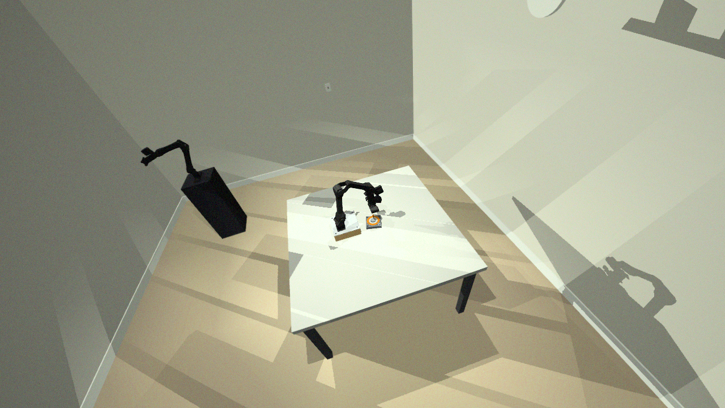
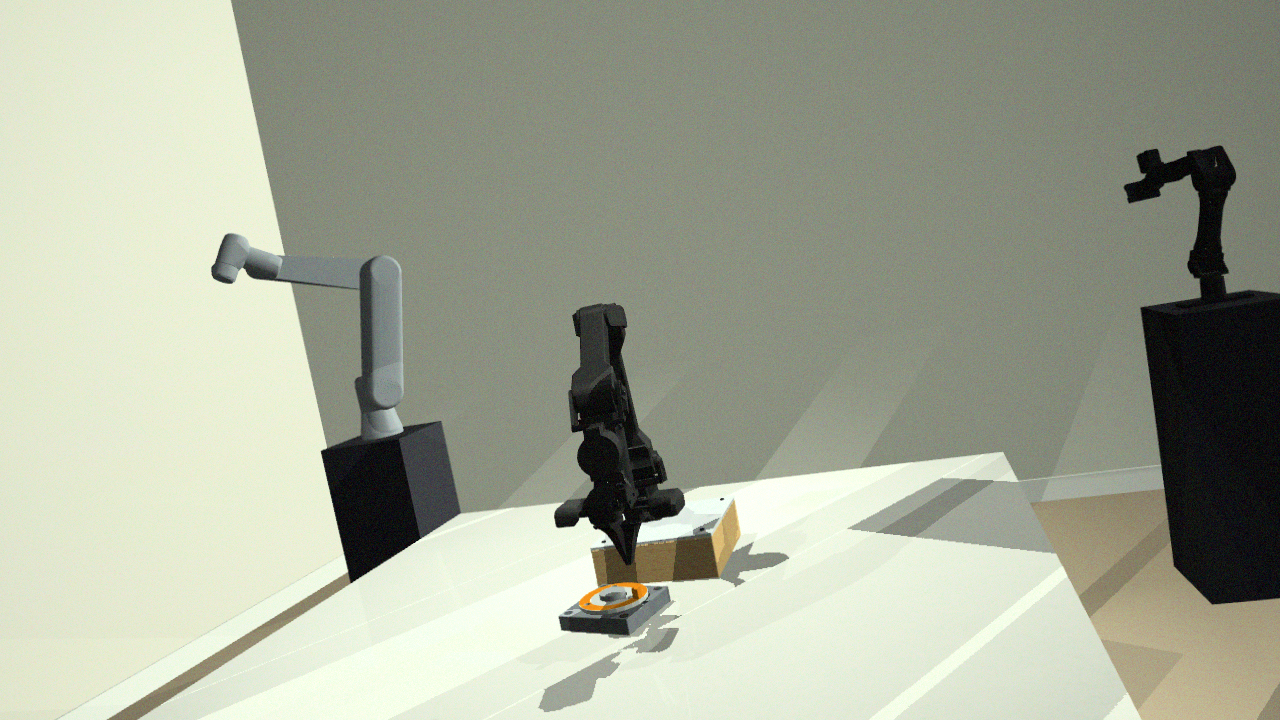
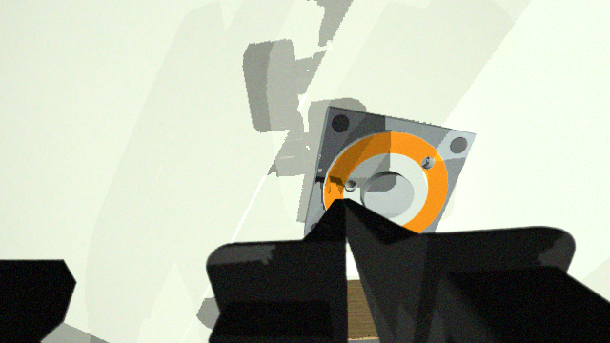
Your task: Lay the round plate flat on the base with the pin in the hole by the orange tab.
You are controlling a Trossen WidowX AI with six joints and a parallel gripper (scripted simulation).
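The round plate, white with an orange ring, sits around the grey post on the dark grey square base. It looks nearly level; I cannot tell whether it lies fully flat. The orange tab stands at the plate's left in the wrist view, with a small hole beside it. Something grey shows in that hole; I cannot tell if it is the pin. Another hole is in the ring. My gripper is shut and empty, above the plate near the tab, not touching it.
The arm's mounting block, wooden with a white top, stands close behind the base on the white table. A black arm on a pedestal and a grey arm stand beyond the table.
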